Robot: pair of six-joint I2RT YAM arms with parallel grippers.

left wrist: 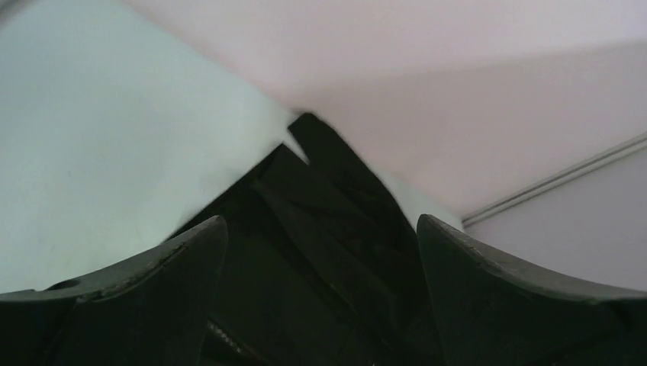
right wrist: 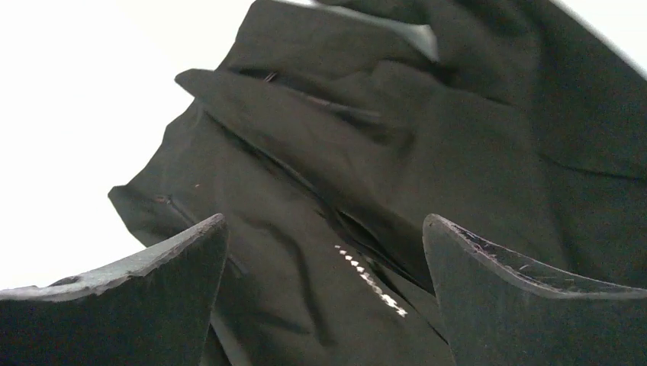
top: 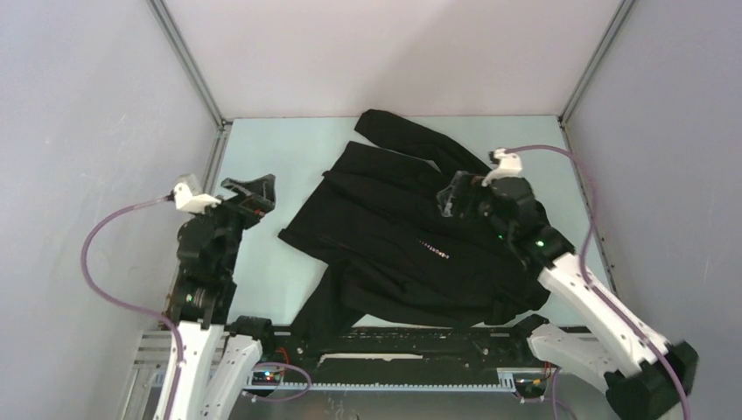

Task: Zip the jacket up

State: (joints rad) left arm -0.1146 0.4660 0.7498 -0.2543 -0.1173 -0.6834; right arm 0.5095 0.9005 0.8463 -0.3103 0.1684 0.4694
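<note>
The black jacket [top: 411,236] lies spread on the pale table, one sleeve reaching to the back wall, another toward the near edge. Pale lettering [top: 430,249] runs across its chest and also shows in the right wrist view [right wrist: 370,280]. My left gripper [top: 254,194] is open and empty, above the table just left of the jacket's left edge; the left wrist view shows the jacket [left wrist: 320,252] between its fingers. My right gripper [top: 455,194] is open and empty, hovering over the jacket's upper right part [right wrist: 366,152].
The pale table [top: 271,166] is boxed in by white walls with metal corner posts [top: 188,66]. A rail with cables [top: 402,346] runs along the near edge under the jacket's hem.
</note>
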